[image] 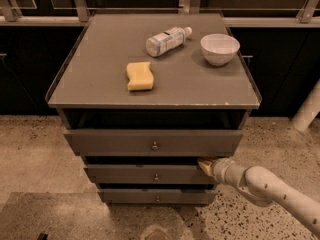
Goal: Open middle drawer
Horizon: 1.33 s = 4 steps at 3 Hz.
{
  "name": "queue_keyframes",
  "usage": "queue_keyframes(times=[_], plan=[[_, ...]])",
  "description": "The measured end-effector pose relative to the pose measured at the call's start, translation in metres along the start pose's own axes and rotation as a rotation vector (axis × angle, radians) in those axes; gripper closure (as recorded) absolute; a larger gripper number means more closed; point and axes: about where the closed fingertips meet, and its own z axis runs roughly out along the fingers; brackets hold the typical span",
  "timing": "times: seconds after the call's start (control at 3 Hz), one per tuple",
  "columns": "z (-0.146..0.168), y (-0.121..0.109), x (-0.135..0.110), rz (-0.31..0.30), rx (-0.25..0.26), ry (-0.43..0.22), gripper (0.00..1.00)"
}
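The middle drawer (125,175) is a grey-brown drawer with a slim front and a small round metal knob (156,177). It sits between the wider top drawer (110,142) and the narrower bottom drawer (130,196). Each lower front sits a little further back than the one above it. My gripper (205,164) comes in from the lower right on a white arm (265,186). Its tip is at the upper right corner of the middle drawer's front, in the dark gap under the top drawer.
On the cabinet top (100,79) lie a yellow sponge (139,76), a plastic bottle (167,40) on its side and a white bowl (219,48). Speckled floor (30,149) surrounds the cabinet. A white post (307,109) stands at the right.
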Motion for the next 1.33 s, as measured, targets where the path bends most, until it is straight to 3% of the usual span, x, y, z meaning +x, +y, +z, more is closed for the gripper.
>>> queue_keyframes(times=[0.67,1.0,1.33], plan=[[-0.003,0.015,0.022,-0.012,-0.018,0.109,1.00],[-0.005,0.018,0.022,-0.009,-0.027,0.122,1.00],[-0.036,0.035,0.031,0.033,-0.070,0.190,1.00]])
